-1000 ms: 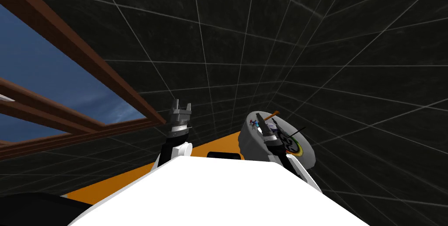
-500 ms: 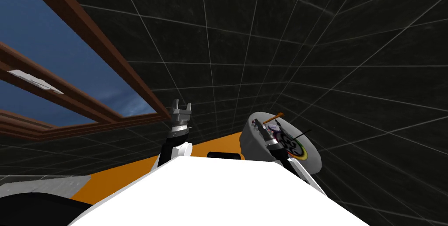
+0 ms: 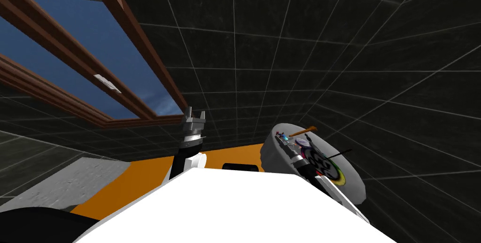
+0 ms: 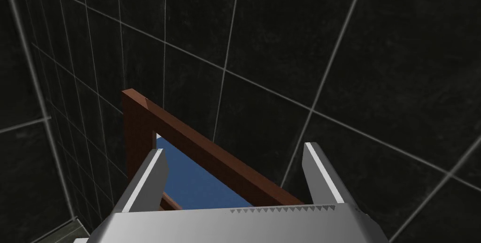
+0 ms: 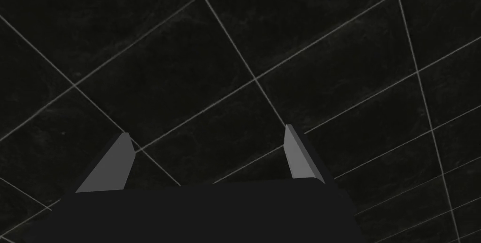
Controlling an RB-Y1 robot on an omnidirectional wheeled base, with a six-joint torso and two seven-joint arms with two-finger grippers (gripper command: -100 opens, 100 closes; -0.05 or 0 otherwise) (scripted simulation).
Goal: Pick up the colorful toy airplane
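right tool (image 5: 204,134) is wide, nothing between its fingers. In the head view the right arm reaches over a round grey tabletop (image 3: 267,154), with its end near the far rim. The toy airplane (image 3: 282,136) is small and multicoloured, sitting on the tabletop at that far rim, just beside the arm's end; touching or not, can't tell. Also on the tabletop: an orange-brown stick (image 3: 303,131) jutting past the far edge, a disc with a coloured ring (image 3: 329,165) partly under the arm, and a thin black rod (image 3: 339,152) sticking out on the right side. The left tool (image 4: 235,148) is also wide and empty, held up well left of the tabletop, fingers pointing up. An orange floor patch (image 3: 141,184) lies below it.
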